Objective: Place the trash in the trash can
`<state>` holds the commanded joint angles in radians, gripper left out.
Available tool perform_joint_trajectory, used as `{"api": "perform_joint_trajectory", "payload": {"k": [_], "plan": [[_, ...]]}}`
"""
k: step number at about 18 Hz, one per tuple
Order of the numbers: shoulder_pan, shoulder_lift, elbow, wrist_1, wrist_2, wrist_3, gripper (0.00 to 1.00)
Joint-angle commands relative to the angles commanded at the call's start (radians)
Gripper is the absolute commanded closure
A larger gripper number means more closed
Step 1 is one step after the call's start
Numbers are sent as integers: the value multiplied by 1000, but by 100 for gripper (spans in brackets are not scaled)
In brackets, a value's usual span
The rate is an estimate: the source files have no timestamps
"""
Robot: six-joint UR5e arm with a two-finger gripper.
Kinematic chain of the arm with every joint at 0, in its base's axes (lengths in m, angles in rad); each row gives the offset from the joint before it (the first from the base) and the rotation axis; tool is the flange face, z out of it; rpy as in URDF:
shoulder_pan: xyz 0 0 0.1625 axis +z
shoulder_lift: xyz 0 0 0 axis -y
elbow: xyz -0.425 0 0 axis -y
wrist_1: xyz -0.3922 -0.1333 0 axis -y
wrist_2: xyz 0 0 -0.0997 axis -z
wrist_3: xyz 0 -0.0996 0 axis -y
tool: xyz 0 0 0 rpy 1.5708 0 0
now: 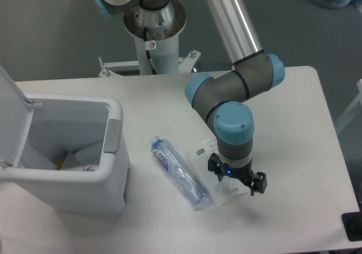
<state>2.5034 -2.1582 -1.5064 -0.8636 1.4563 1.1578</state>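
A clear crushed plastic bottle [178, 172] with a blue cap and pink-blue label lies on the table, right of the bin. A flat white-and-clear packet [210, 163] with a barcode lies beside it, partly under my gripper. My gripper [237, 179] points down right over the packet's right part, jaws spread and open, holding nothing. The white trash can [116, 152] stands at the left with its lid [12, 115] hinged open; some paper scraps show inside.
The arm's base column [154, 42] stands behind the table's far edge. The table's right edge [334, 146] and front edge are close to my gripper. A dark object [353, 227] sits at the lower right corner.
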Motion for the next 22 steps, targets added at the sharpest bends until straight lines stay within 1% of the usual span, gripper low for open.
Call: {"api": "perform_joint_trajectory", "payload": {"k": [1, 2, 3, 4, 6, 7, 9, 10, 11, 15, 18, 22], "plan": [[5, -17, 9, -3, -37, 37, 0], [24, -26, 18, -5, -53, 66, 0], [53, -31, 15, -9, -63, 92, 0], [66, -41, 15, -24, -74, 115, 0], [69, -63, 14, -51, -62, 138, 0], [72, -61, 20, -73, -56, 144, 0], [87, -37, 20, -162, -42, 145, 0], [87, -31, 26, -190, -44, 146, 0], [87, -35, 34, -198, -42, 145, 0], [83, -48, 35, -195, -45, 134, 0], [83, -80, 75, -198, -45, 122, 0], [80, -94, 94, -199, -45, 103, 0]]}}
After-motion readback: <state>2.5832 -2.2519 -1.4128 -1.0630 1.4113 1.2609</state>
